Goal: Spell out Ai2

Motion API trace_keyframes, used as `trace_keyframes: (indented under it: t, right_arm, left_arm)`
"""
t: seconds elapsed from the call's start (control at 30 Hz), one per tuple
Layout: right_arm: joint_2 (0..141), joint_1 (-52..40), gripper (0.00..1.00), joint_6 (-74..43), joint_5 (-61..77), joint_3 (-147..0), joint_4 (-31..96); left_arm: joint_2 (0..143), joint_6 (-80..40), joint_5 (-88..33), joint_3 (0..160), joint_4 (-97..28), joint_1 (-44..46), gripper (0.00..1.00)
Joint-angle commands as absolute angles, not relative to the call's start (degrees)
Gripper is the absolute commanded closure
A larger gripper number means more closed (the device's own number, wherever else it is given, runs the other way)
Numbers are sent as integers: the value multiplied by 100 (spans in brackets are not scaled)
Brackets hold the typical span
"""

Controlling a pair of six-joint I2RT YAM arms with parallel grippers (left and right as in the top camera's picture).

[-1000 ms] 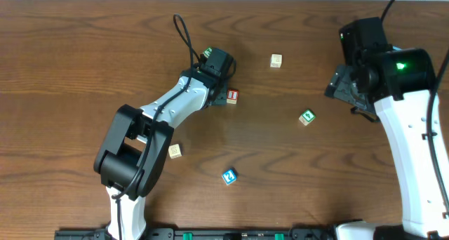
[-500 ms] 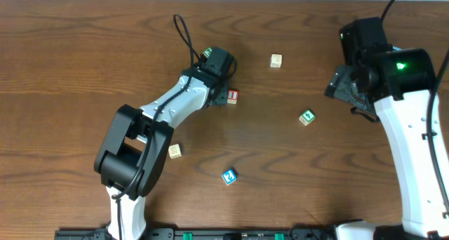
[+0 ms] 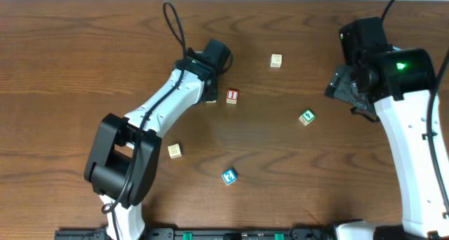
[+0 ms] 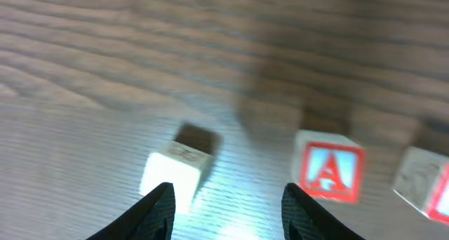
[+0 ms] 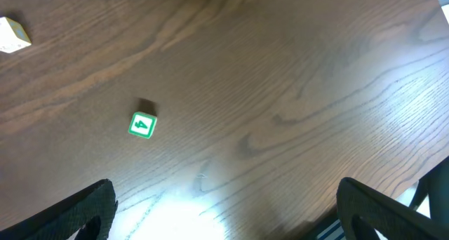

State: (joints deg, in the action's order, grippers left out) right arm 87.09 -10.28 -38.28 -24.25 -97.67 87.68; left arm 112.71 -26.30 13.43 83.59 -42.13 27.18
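The red "A" cube (image 4: 328, 171) lies on the table in the left wrist view, just ahead and right of my right fingertip. In the overhead view my left arm hides it. The red "I" cube (image 3: 232, 96) lies just right of my left arm, and its edge shows at the right of the left wrist view (image 4: 424, 181). The blue "2" cube (image 3: 229, 176) lies nearer the front. My left gripper (image 3: 214, 55) (image 4: 230, 210) is open and empty above the table. My right gripper (image 3: 343, 85) (image 5: 231, 210) is open and empty, far right.
A green cube (image 3: 306, 117) (image 5: 142, 125) lies between the arms. Plain pale cubes lie at the back (image 3: 276, 60) (image 5: 14, 34) and front left (image 3: 175, 151). A pale-sided cube (image 4: 175, 172) sits ahead of my left fingertip.
My left arm has swung a little left and toward the far edge, and now covers the green cube that showed beside it. The cubes and the right arm have not moved.
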Motion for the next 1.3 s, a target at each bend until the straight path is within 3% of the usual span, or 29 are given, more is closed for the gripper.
trace_keyframes:
  t: [0.0, 0.4, 0.47, 0.67, 1.27]
  right_arm:
    - [8648, -976, 1, -3763, -2547, -9771, 8801]
    - [8648, -978, 1, -3763, -2545, -9771, 8829]
    - [8648, -978, 1, -3763, -2545, -9771, 8827]
    - [8648, -978, 1, -3763, -2545, -9771, 8831]
    - [8648, -978, 1, -3763, -2547, -9771, 8836]
  left_arm:
    - [11216, -2853, 1625, 8300, -4191, 2576, 50]
    - [11218, -2705, 1175, 7808, -3524, 2515, 51]
    - [11218, -2705, 1173, 7791, -3531, 2515, 59]
    - [11218, -2727, 1052, 7782, -3529, 2515, 70]
    - [11220, -2718, 506, 7312, -2816, 2563, 73]
